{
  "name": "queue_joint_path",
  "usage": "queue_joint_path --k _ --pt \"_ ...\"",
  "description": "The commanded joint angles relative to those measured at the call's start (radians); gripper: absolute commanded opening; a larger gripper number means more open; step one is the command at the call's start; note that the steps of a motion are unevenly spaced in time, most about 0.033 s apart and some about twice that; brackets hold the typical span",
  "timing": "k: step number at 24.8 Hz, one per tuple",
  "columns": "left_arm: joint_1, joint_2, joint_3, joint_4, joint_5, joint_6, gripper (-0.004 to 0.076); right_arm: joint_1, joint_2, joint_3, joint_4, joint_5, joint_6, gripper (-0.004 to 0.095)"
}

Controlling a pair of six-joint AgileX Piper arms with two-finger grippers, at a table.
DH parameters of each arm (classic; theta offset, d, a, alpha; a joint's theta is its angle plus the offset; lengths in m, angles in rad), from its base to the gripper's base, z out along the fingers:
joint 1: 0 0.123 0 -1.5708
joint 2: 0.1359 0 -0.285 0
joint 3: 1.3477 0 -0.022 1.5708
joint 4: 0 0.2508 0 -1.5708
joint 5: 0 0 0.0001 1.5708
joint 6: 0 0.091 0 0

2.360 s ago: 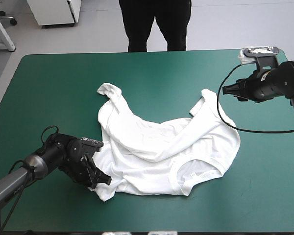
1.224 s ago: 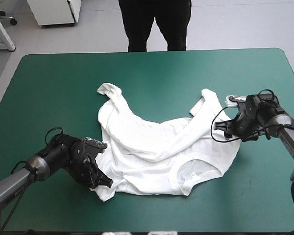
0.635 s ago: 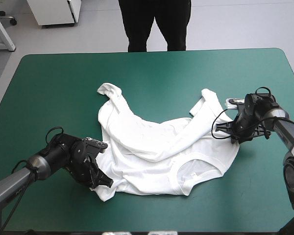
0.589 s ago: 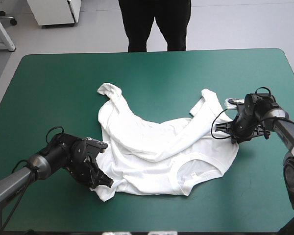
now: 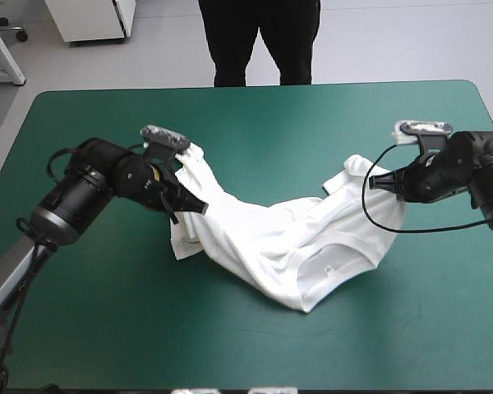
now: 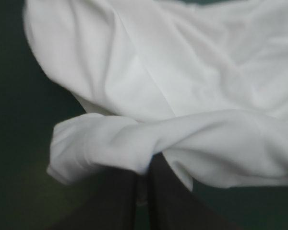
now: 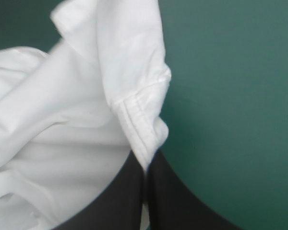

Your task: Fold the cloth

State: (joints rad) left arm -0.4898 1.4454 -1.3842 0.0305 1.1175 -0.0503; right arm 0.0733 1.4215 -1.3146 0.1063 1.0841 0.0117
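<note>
Plainly, the fingers (image 6: 122, 201) of the left gripper (image 6: 145, 175) and the right gripper (image 7: 145, 175) were clamped on the T-shirt (image 5: 287, 238), which sagged crumpled between them over the middle of the table (image 5: 107, 328). Spreading seemed the step in hand; next, the grips likely needed drawing apart toward the table's sides.

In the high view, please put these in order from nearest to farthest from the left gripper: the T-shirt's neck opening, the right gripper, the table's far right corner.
1. The neck opening, toward the table's near edge.
2. The right gripper, at the T-shirt's right end.
3. The table's far right corner, beyond that gripper.
</note>
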Motion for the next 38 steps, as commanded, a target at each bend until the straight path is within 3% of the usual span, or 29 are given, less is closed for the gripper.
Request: queue_joint_path --k 1,4,10,14,17,27,33,38 --pt "-0.006 -0.048 -0.237 0.051 0.050 -0.008 -0.0009 -0.002 -0.093 -0.157 0.008 0.048 -0.012 -0.0017" --pt "-0.006 -0.048 -0.512 0.064 0.081 0.002 -0.0009 -0.002 -0.118 -0.392 0.065 0.089 -0.012 -0.0017" --pt "-0.006 -0.048 -0.809 0.069 0.077 0.050 -0.0009 -0.002 -0.116 -0.672 0.146 0.099 -0.044 -0.0017" --pt "-0.006 -0.048 -1.019 0.096 0.003 0.094 -0.0009 -0.002 -0.116 -0.922 0.199 0.083 -0.061 -0.0017" --pt "-0.006 -0.048 -1.138 0.089 -0.111 0.100 -0.0009 -0.002 -0.115 -1.080 0.246 0.019 -0.120 -0.0017" --pt "-0.006 -0.052 -1.300 -0.204 -0.323 0.235 -0.0009 -0.002 -0.115 -1.345 0.263 -0.176 -0.186 -0.0016" --pt "-0.006 -0.075 -1.308 -0.225 -0.314 0.235 -0.0009 -0.002 -0.115 -1.381 0.257 -0.181 -0.189 -0.0016" --pt "-0.006 -0.075 -1.282 -0.151 -0.170 0.219 -0.0009 -0.002 -0.092 -1.348 0.191 -0.126 -0.148 -0.0016"
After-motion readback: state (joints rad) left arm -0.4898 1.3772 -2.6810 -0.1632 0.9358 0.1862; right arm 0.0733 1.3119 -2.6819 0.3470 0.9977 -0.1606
